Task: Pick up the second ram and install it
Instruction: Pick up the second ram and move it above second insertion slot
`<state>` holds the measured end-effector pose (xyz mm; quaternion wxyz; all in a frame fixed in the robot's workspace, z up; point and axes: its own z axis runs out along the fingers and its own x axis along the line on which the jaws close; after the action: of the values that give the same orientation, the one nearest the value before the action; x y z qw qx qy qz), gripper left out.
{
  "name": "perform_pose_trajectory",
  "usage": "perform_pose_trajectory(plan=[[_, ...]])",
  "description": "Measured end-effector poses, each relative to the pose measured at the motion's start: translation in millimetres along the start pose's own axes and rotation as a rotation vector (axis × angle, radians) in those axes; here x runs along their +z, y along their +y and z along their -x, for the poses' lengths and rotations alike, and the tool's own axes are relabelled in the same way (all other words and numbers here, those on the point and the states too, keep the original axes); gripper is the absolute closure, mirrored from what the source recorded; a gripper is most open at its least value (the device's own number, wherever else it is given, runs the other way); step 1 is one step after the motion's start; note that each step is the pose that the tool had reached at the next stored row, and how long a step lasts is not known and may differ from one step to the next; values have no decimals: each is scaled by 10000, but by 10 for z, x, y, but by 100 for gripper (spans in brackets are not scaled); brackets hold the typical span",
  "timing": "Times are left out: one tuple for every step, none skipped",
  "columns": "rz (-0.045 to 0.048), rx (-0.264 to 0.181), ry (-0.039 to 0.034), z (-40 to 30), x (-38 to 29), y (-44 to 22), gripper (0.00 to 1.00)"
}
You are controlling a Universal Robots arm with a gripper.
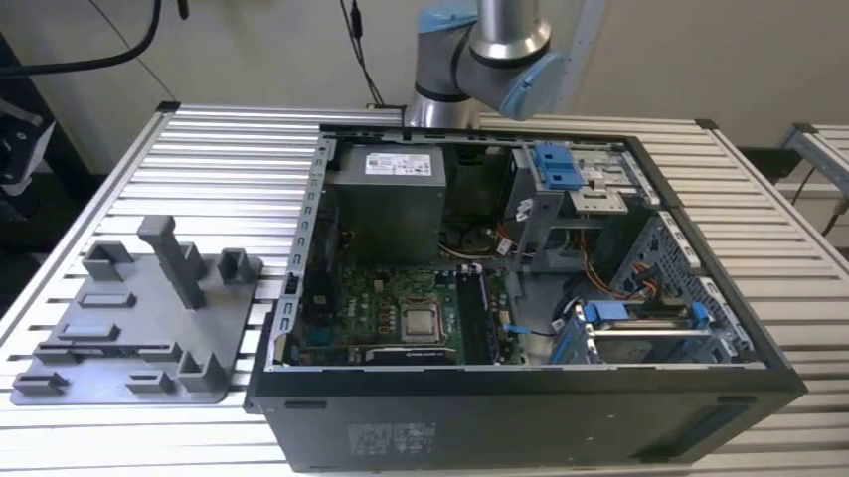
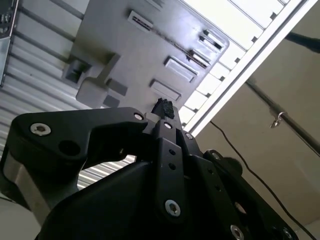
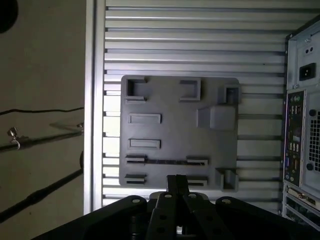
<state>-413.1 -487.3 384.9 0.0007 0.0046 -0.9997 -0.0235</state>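
Found gripper (image 3: 177, 180) clenched on nothing above gray holder (image 3: 180, 125) | spotted second ram (image 1: 111, 349) edge-up in holder slot, lower left of exterior view | judged likely to tip or jam if approached clenched or off-centre.

- Ribbed aluminium counter (image 1: 213, 139): silver, striped with parallel pale slats and dark grooves.
- Flat plastic holder plate with raised blocks (image 1: 149, 320): uniform matt grey in the exterior view and both wrist views.
- Open metal computer case (image 1: 531, 422): black outside.
- Circuit board inside the case (image 1: 378, 298): green, with a silver square at its centre.
- Plastic drive latches (image 1: 560, 167): bright blue.
- Robot arm tube (image 1: 511, 25): silver, with a pale blue joint cap.
- Gripper (image 2: 162, 107): black.
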Motion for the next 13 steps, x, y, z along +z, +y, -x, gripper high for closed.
perform_pose_trajectory(plan=[[-17,-46,3,1,0,0,89],[-28,-103,7,0,-1,-1,89],[-38,-151,8,0,0,0,89],[-51,-218,12,-1,0,1,89],[-65,-304,16,0,0,1,89],[-75,-400,21,-1,0,1,89],[-86,-509,26,-1,0,1,89],[-96,-630,32,-1,0,1,89],[-108,-741,37,-1,0,2,89],[-121,-847,42,-1,0,2,89],[-130,-947,47,-1,0,1,89],[-139,-1048,52,-1,0,1,89],[-145,-1148,56,-1,0,1,89]])
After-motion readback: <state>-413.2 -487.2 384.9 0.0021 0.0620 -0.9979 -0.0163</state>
